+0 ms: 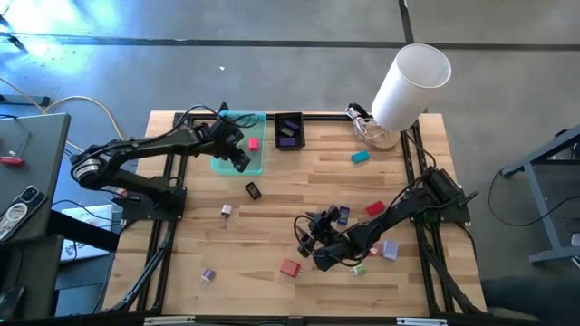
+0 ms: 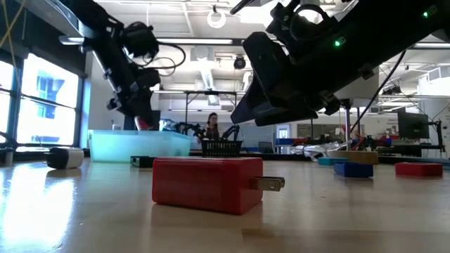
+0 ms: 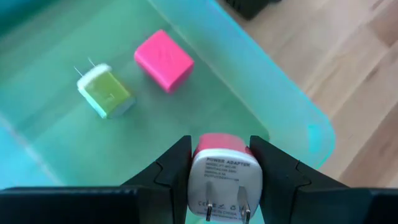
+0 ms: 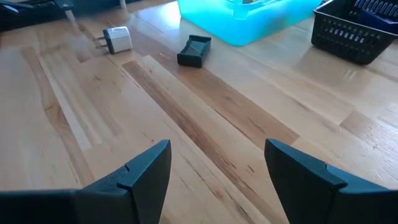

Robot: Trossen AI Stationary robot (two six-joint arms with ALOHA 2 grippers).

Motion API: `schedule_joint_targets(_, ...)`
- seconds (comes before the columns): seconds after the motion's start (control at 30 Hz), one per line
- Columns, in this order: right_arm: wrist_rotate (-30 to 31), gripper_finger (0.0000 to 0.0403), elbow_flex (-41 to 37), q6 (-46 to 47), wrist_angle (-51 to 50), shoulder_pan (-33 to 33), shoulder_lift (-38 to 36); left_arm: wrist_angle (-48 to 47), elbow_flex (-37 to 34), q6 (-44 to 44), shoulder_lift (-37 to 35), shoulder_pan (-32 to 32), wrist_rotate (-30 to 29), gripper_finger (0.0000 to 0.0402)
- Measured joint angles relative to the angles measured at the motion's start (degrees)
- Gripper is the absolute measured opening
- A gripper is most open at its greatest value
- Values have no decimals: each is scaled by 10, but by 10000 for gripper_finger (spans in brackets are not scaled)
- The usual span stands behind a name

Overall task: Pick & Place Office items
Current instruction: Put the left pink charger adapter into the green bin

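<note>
1. While poised over the translucent teal plastic tray (image 3: 292,118), the left gripper (image 3: 221,180) is clamped on a pink-and-white plug adapter (image 3: 222,177)
2. Inside the tray lie a pink cube adapter (image 3: 164,60) and a green adapter (image 3: 106,92)
3. Right gripper (image 4: 217,174) hovers over bare wooden table (image 4: 205,118), fingers apart, empty

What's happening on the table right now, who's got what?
The left gripper is shut on a pink-and-white power adapter and holds it over the teal tray, where a pink adapter and a green one already lie. The right gripper is open and empty, low over the wood near the table's front. Other pieces, such as a red adapter, remain scattered on the table.
</note>
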Motion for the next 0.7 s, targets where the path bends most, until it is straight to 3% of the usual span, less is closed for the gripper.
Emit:
schedule_joint_targets(0.33, 0, 247, 0, -3, 0, 0, 0, 33, 0, -16, 83, 0, -12, 130)
schedule_joint_targets(0.7, -8, 247, 0, -3, 0, 0, 0, 43, 0, -19, 121, 0, -15, 133)
